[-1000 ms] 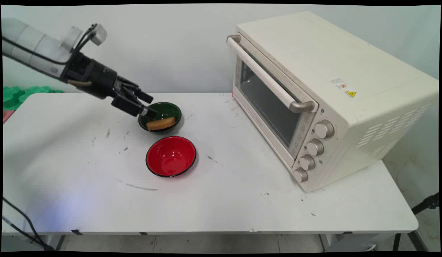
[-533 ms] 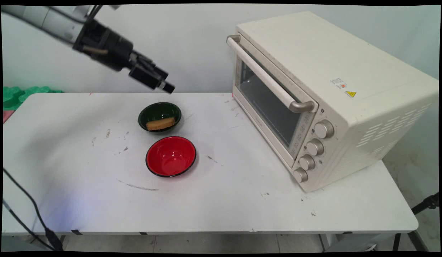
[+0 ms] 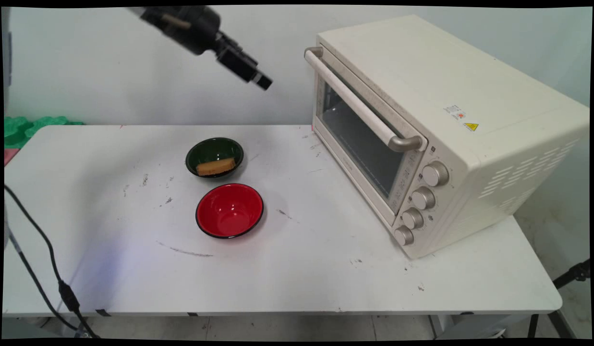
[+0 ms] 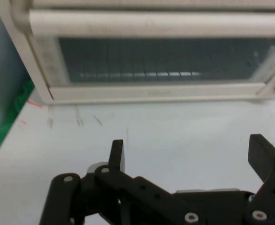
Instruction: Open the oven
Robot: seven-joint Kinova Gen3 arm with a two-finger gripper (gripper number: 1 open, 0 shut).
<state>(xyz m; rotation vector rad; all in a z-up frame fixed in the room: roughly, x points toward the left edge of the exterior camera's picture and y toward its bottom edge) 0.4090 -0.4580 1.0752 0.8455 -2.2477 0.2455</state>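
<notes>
The hand (image 3: 262,81) hangs high above the white surface (image 3: 133,250), near the top of the main view, its tip aimed toward 4 o'clock at the toaster oven (image 3: 421,125). In the hand view (image 4: 189,154) its two fingers (image 4: 116,154) stand wide apart with nothing between them. Straight ahead, at 12 o'clock in that view, lies the oven's glass door (image 4: 160,61) with its long pale handle (image 4: 151,23) running across above it; the door is closed. In the main view the oven sits at 3 o'clock from the hand, a gap of bare wall between them. Well below the hand, toward 7 o'clock, the green bowl (image 3: 214,156) rests on the surface with a brown slice of bread (image 3: 215,166) inside. The red bowl (image 3: 229,210) sits just beside it, at 6 o'clock from the green one, and holds nothing.
</notes>
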